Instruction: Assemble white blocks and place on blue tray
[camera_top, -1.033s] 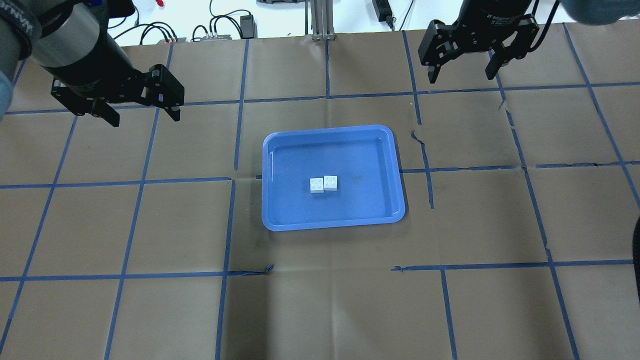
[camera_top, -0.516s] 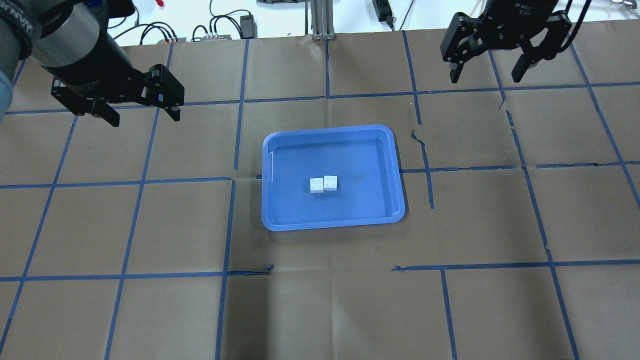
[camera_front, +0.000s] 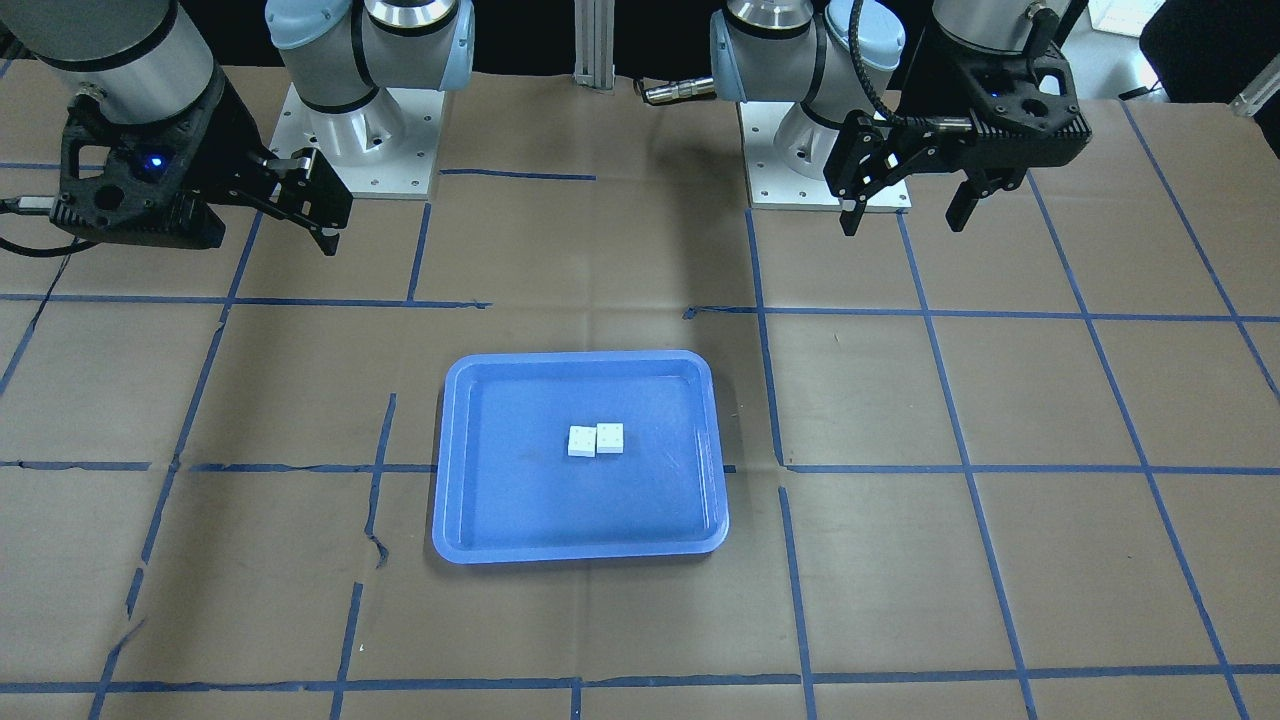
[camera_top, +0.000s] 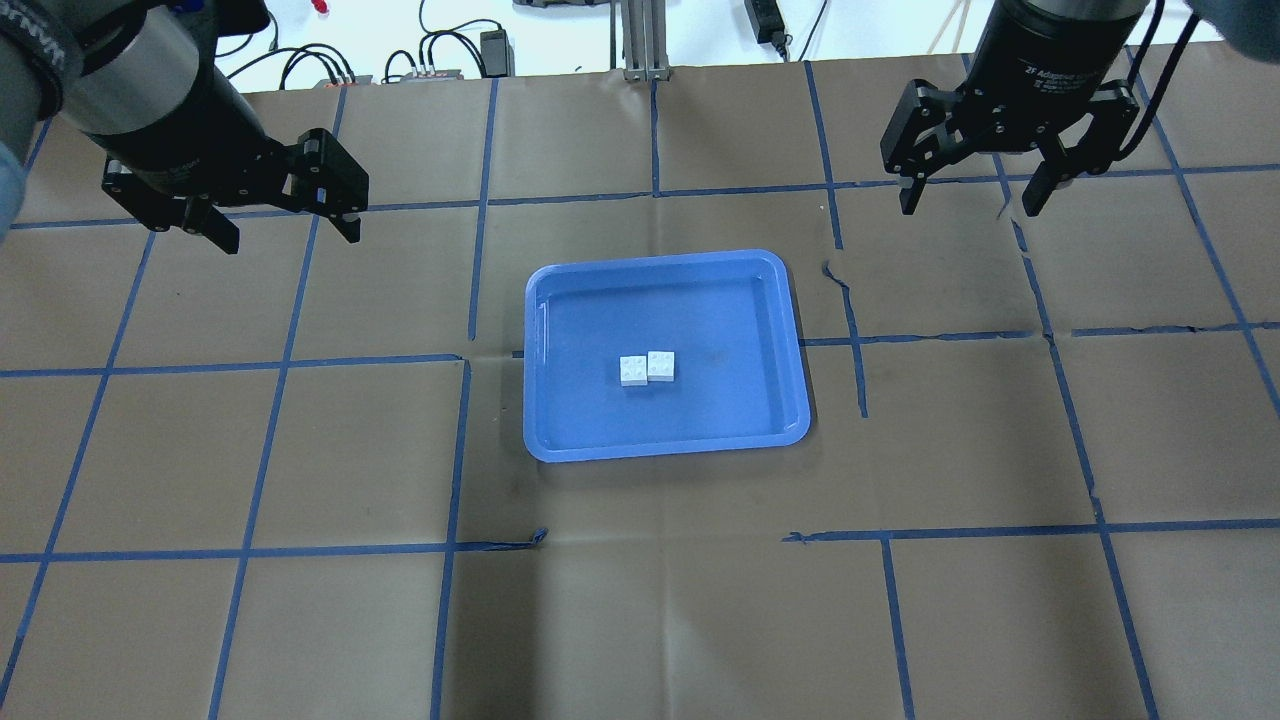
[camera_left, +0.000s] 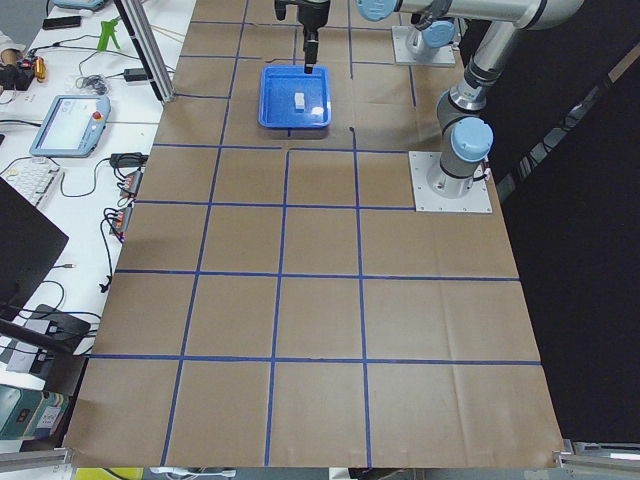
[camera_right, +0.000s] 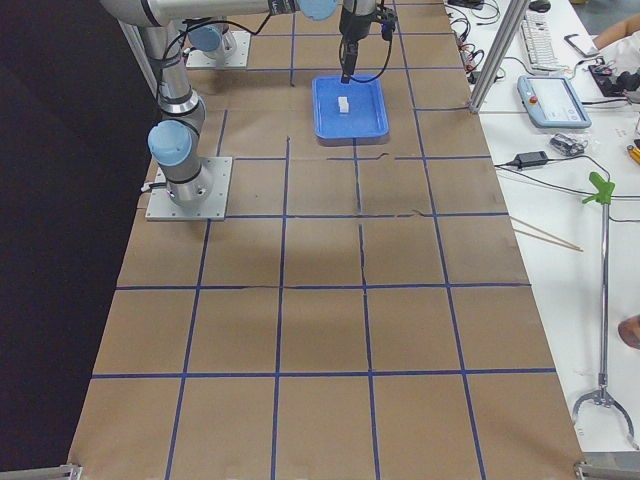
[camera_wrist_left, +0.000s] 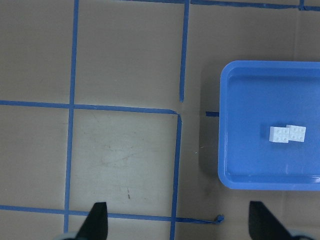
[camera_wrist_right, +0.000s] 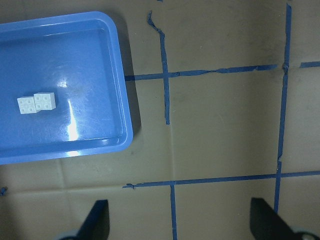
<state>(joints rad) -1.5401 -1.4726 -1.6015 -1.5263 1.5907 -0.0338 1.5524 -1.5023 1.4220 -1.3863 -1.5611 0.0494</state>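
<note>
The two white blocks (camera_top: 646, 368) lie side by side and touching, a little offset, near the middle of the blue tray (camera_top: 700, 310). They also show in the front view (camera_front: 596, 440), the left wrist view (camera_wrist_left: 287, 134) and the right wrist view (camera_wrist_right: 37, 103). Whether they are joined I cannot tell. My left gripper (camera_top: 290, 238) is open and empty, hanging above the table far to the tray's left. My right gripper (camera_top: 968, 210) is open and empty, above the table to the tray's far right.
Brown paper with a blue tape grid covers the table (camera_top: 640, 600). Cables and boxes lie past the far edge (camera_top: 430, 65). Both arm bases (camera_front: 360, 130) stand on white plates at the robot's side. A metal post (camera_top: 640, 40) stands at the far middle.
My right gripper has moved to the right and then toward the near side, still open. The left gripper, the blocks and the tray have not moved.
</note>
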